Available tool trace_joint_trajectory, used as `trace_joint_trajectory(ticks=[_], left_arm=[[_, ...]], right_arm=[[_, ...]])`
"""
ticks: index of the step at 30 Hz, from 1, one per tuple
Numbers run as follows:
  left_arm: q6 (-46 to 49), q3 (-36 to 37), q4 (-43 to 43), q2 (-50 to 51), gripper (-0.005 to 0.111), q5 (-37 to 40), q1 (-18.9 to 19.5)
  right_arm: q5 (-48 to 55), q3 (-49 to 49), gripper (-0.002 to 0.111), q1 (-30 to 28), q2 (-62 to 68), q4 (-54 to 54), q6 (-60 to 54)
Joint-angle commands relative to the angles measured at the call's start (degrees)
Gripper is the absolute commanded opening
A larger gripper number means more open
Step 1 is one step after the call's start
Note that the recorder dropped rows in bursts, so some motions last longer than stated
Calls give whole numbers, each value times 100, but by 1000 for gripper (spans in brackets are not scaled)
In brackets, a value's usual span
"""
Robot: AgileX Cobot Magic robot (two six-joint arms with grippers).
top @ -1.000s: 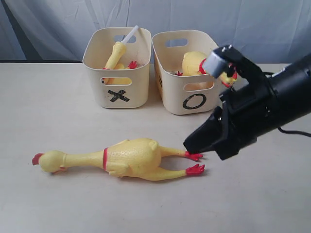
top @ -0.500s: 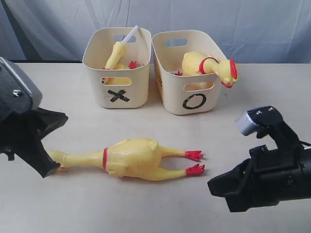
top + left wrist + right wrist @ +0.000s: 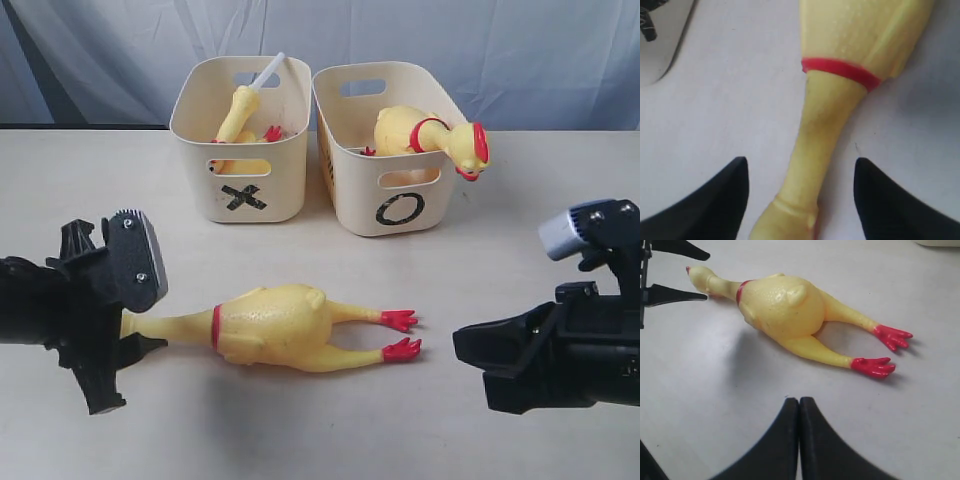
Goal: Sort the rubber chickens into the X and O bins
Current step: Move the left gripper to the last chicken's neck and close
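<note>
A large fat rubber chicken [image 3: 275,328] lies on the table, red feet toward the right. My left gripper [image 3: 132,330] is open and straddles its neck [image 3: 822,125], one finger on each side without touching; the exterior view hides the head behind that gripper. My right gripper [image 3: 462,348] is shut on nothing, well above the table just right of the feet [image 3: 882,350]. The X bin [image 3: 285,190] holds a slim chicken [image 3: 240,112]. In the O bin [image 3: 350,190] sits a fat chicken [image 3: 425,130], its head hanging over the rim.
Both bins stand side by side at the back of the table, in front of a grey-blue cloth backdrop [image 3: 520,50]. In the right wrist view the left gripper's fingers [image 3: 677,294] show beside the chicken's head [image 3: 700,276].
The right arm pulled back from in front of the O bin to the front right. The left arm came in from the left and set its open jaws round the chicken's neck.
</note>
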Motion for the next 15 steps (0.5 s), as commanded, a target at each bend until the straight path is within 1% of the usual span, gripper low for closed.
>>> trace_joint_trajectory(ticks=[1,7,15], left_arm=[[4,-35,266,237,59,-35,-20],[4,-74,444,585,59,-463,-20],[4,-307,444,942,59,-489,-20]], right_arm=[[-52,30,0,-25,-40,24,-30],[-52,30,0,-25,-40,24,-41],[-40,30,0,-25,-40,24,-41]])
